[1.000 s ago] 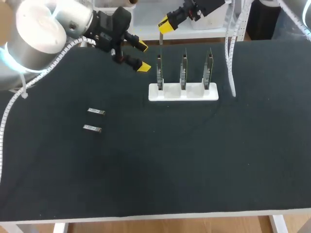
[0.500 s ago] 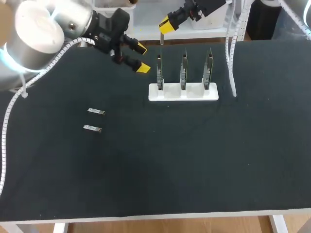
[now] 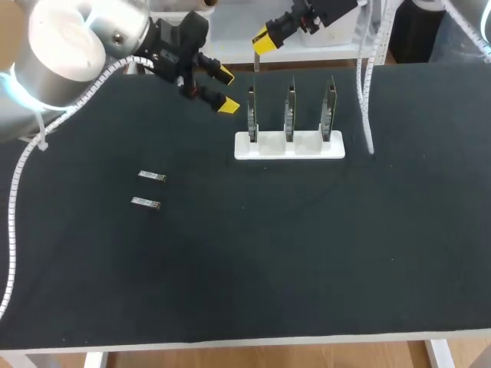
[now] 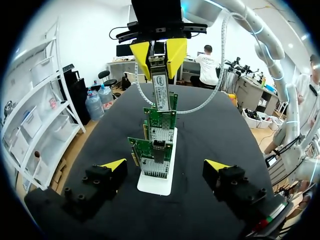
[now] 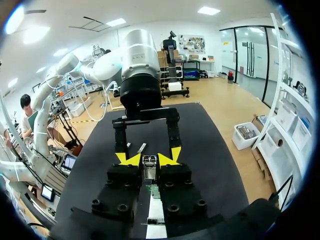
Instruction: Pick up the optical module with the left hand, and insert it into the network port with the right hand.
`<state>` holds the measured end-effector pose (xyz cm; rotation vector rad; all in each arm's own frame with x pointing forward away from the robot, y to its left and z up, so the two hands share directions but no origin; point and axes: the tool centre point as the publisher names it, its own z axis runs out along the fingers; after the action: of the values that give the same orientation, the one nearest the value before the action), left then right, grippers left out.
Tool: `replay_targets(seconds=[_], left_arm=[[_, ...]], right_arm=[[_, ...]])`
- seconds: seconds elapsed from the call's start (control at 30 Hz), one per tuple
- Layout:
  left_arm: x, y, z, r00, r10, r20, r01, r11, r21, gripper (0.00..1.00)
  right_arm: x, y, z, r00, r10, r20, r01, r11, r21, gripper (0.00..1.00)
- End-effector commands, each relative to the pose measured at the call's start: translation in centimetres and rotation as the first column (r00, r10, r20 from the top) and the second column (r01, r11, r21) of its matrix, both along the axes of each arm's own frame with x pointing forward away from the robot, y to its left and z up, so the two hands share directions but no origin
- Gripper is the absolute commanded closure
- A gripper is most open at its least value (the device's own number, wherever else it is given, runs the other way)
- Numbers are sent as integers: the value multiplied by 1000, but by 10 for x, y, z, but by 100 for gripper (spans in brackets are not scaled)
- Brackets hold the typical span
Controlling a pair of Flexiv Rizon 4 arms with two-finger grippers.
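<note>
My right gripper [image 3: 261, 38] hangs above the leftmost network card [image 3: 252, 115] and is shut on an optical module [image 3: 254, 63] that points down at the card's top edge. In the right wrist view the module [image 5: 148, 169] sits between the yellow tips of the right gripper [image 5: 148, 160], over the card [image 5: 153, 191]. My left gripper [image 3: 225, 90] is open and empty, just left of the cards. From the left wrist view, the left gripper [image 4: 165, 165] faces the row of cards [image 4: 151, 154], with the held module [image 4: 161, 89] above them.
Three cards stand upright in a white stand [image 3: 289, 146] at the table's back middle. Two spare modules [image 3: 152, 176] [image 3: 145, 203] lie flat on the dark mat at the left. A white cable [image 3: 364, 92] hangs down right of the stand.
The left arm's wrist has shifted very slightly. Both grippers and the held module stay where they were.
</note>
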<state>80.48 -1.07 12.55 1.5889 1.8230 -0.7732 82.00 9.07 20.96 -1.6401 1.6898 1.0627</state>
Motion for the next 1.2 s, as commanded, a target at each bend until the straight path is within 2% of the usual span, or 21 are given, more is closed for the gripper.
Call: replay_targets(seconds=[0.03, 0.37, 0.6, 0.7, 0.87, 1.2], left_arm=[[3, -2, 0, 1000, -1, -1, 1, 1000, 3, 0], [4, -4, -1, 1000, -5, 4, 5, 1000, 6, 0], [4, -4, -1, 1000, -8, 4, 8, 1000, 6, 0], [4, -4, -1, 1000, -8, 4, 8, 1000, 6, 0], [4, -4, -1, 1000, -8, 4, 8, 1000, 6, 0], [4, -4, -1, 1000, -8, 4, 8, 1000, 6, 0]], right_arm=[[8, 0, 1, 973, 193, -127, -190, 981, 35, 100], [7, -2, 0, 974, 190, -127, -187, 982, 35, 100], [2, -4, 3, 981, 163, -101, -161, 986, 32, 100], [-2, -1, 3, 988, 137, -66, -137, 991, -2, 100], [-9, 2, 2, 996, 83, -34, -83, 996, -5, 100], [-9, -2, -4, 999, -38, -24, 37, 999, -7, 100]])
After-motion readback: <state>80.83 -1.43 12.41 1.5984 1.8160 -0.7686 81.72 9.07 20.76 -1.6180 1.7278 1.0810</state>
